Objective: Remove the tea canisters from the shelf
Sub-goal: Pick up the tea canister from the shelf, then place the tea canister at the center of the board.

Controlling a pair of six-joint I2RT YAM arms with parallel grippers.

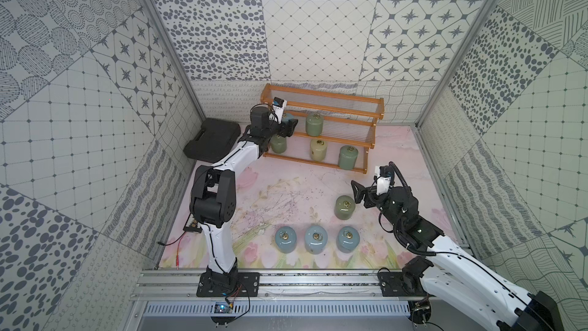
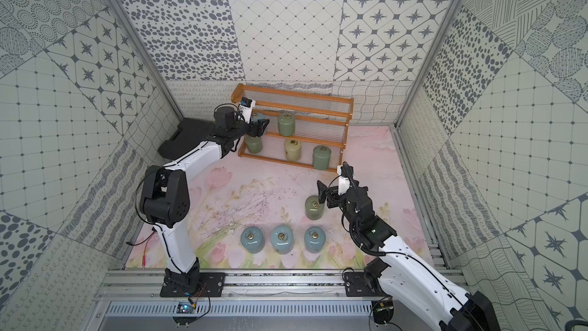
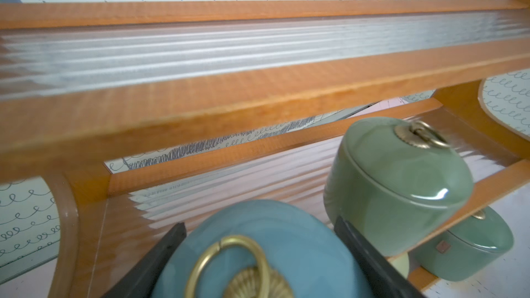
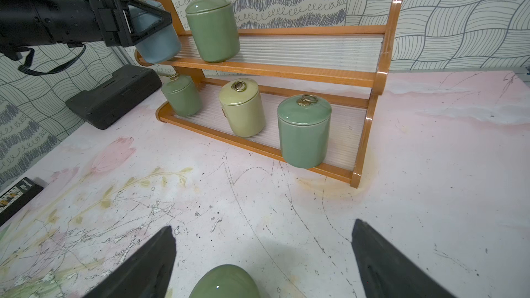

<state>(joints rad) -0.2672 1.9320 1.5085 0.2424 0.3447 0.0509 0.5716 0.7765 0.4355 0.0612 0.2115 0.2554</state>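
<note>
Right wrist view: left claw closed tight on blue jar at one end of middle tier of shelf, green jar just beside. Cream jar between two more green jars on bottom tier. Right claw wide open, empty, above loose green jar on table.
</note>
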